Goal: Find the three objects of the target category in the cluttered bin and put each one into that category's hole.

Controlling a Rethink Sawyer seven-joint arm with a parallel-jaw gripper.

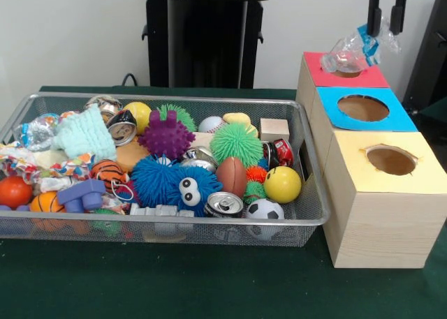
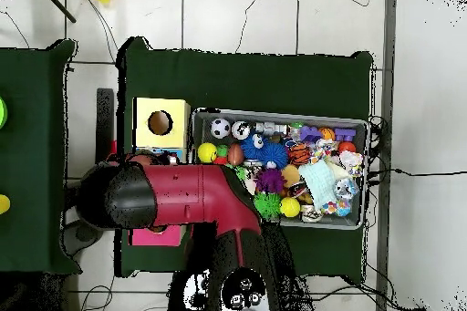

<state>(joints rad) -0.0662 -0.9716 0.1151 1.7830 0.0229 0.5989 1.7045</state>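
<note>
Fingers (image 1: pixel 388 15) gripping plastic bottle (image 1: pixel 353 49), above red-faced hole (image 1: pixel 346 71)

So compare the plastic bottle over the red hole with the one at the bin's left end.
The bottle at the gripper hangs in the air, tilted above the red hole; the other bottle lies in the bin, against its left wall.
The first is clear of all clutter; the second is partly covered by a pale green knitted thing.
Both are crinkled, see-through and blue-labelled.

The red arm (image 2: pixel 196 202) overhangs the boxes beside the bin (image 2: pixel 279 115).
</note>
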